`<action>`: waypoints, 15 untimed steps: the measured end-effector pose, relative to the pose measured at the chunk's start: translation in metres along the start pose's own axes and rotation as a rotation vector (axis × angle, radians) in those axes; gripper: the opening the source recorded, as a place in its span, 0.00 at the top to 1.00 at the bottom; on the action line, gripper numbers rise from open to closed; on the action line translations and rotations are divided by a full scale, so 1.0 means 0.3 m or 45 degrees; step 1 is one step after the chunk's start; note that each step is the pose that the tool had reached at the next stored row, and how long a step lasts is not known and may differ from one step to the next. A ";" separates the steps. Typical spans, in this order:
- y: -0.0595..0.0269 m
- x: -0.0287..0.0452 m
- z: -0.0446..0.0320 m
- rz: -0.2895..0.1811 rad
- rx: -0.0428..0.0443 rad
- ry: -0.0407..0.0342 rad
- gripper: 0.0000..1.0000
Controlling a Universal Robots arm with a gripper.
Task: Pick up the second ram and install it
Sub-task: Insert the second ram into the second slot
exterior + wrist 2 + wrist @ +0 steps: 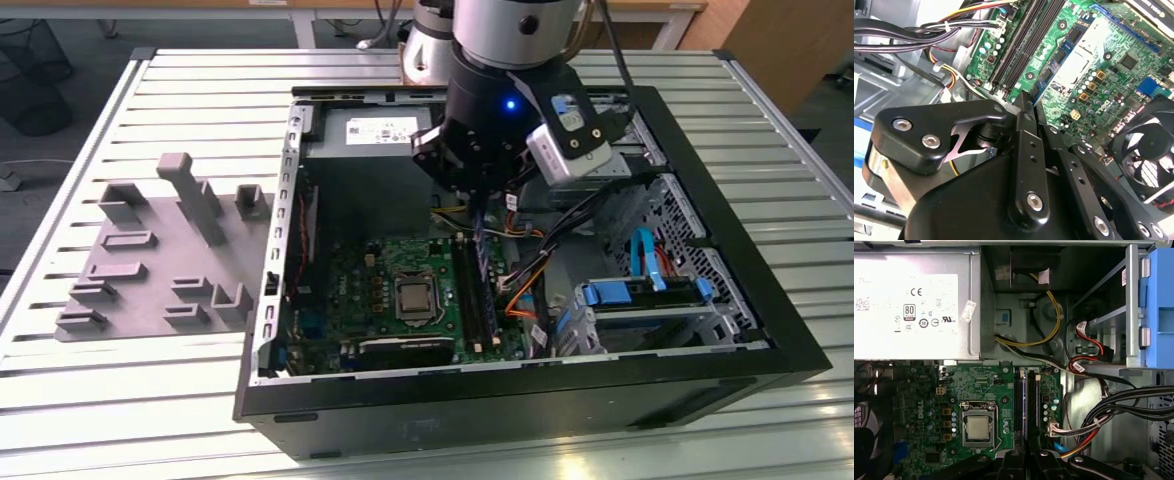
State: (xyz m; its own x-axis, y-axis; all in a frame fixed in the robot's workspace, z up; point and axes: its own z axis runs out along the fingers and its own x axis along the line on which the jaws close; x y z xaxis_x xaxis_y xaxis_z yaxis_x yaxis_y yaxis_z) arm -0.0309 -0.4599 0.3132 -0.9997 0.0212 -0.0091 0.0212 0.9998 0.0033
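Inside the open computer case point(747, 330) on the slatted bench point(160, 390), I found the pincer point(1026, 100) poised above the motherboard point(400, 280), near the end of the long memory slots point(1025, 400). In the second wrist view its fingers point(1024, 130) were drawn together, and a thin dark blue edge showed just at their tip; I could not tell whether this was the second ram point(1037, 94) in their grip. In the first wrist view a bluish strip lay among the slots, beside the processor socket point(977, 427). The power supply point(914, 300) sat beyond the board, and the blue drive latches point(641, 292) stood at the exterior view's right.
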 end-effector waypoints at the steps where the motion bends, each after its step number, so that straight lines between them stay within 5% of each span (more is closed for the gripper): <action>1: 0.000 0.000 0.006 0.000 0.000 0.0000 0.86; 15: -0.008 0.001 0.091 0.013 0.000 -0.0001 0.86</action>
State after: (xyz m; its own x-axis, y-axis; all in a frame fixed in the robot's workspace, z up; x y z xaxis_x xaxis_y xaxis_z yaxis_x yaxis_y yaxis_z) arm -0.0309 -0.4622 0.2857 -0.9995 0.0314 -0.0091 0.0314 0.9995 0.0034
